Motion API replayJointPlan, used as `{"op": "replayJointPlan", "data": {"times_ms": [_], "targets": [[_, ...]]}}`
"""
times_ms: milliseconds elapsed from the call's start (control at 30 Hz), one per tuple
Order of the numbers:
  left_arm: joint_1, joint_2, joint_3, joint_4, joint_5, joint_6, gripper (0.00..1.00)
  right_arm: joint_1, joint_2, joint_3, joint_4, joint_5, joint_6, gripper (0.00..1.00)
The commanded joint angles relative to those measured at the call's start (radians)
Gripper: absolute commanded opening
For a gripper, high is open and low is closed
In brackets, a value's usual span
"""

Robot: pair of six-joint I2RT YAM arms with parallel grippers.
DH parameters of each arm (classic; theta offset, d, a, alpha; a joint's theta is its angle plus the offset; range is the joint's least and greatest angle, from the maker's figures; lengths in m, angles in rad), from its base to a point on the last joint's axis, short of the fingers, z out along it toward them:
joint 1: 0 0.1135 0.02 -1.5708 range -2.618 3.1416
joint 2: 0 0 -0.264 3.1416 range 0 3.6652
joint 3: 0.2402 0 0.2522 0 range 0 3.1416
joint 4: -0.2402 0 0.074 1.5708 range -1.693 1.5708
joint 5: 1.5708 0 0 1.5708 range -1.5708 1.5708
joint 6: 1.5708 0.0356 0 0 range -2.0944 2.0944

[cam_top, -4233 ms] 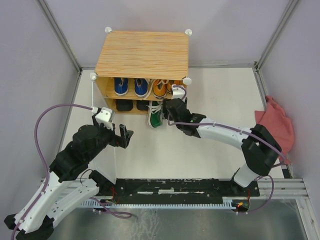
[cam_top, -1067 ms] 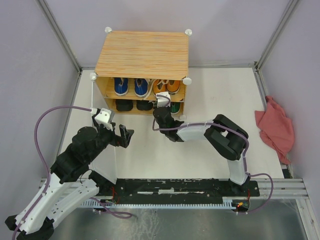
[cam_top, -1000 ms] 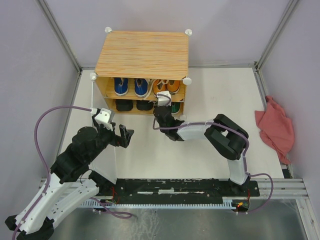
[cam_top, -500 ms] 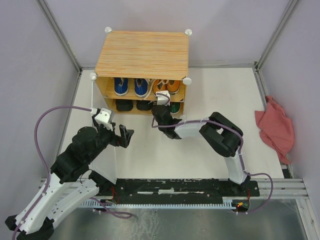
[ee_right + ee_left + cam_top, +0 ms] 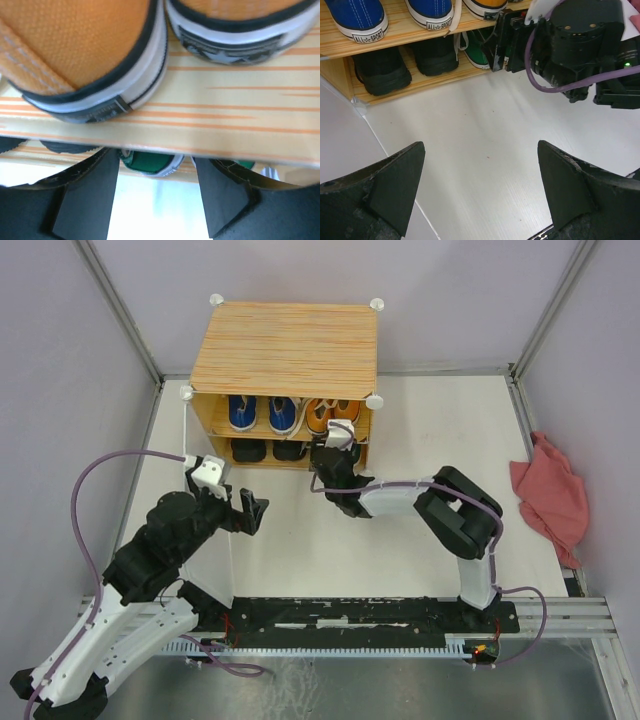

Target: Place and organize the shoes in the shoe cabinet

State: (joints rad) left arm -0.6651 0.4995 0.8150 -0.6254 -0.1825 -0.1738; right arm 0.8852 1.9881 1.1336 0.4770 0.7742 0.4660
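The shoe cabinet stands at the back with its front open. The blue sneakers and orange sneakers are on the upper shelf. The black boots are on the lower shelf at the left. A green sneaker is on the lower shelf beside them. My right gripper is at the cabinet front. In its wrist view it is open, with the green sneaker's heel just beyond the fingertips, under the shelf. My left gripper is open and empty above the floor.
The cabinet's white door stands open between the cabinet's left corner and my left arm, and shows as a white panel in the left wrist view. A red cloth lies at the right wall.
Four seconds ago the green sneaker was at the front edge of the lower shelf, at my right gripper; now it is inside the lower shelf. In the last second the right gripper shifted slightly right. The left arm is still.
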Motion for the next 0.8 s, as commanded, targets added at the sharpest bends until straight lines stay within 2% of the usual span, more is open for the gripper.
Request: {"op": "replayJointPlan", "data": {"times_ms": [0,67,267,367,500,600,767], "targets": [[0.004,0.02,0.037,0.001,-0.021,0.043,0.99,0.04,-0.157,-0.061,-0.014,0.005,0.066,0.71],[0.004,0.028,0.073,-0.01,-0.025,0.044,0.99,0.065,-0.212,-0.091,-0.044,0.0,0.07,0.75],[0.004,0.065,0.249,-0.063,-0.077,0.034,0.99,0.124,-0.438,-0.168,-0.28,-0.07,0.104,1.0],[0.004,0.089,0.331,-0.094,-0.128,0.023,0.99,0.123,-0.579,-0.207,-0.486,-0.101,0.141,0.99],[0.004,0.148,0.422,-0.185,-0.333,0.012,0.99,0.12,-0.787,-0.247,-0.765,-0.08,0.18,0.99],[0.004,0.178,0.469,-0.237,-0.429,-0.021,0.99,0.121,-0.939,-0.278,-0.928,-0.061,0.206,0.99],[0.004,0.184,0.47,-0.322,-0.477,-0.148,0.99,0.119,-1.158,-0.309,-1.118,-0.055,0.237,0.99]]}}
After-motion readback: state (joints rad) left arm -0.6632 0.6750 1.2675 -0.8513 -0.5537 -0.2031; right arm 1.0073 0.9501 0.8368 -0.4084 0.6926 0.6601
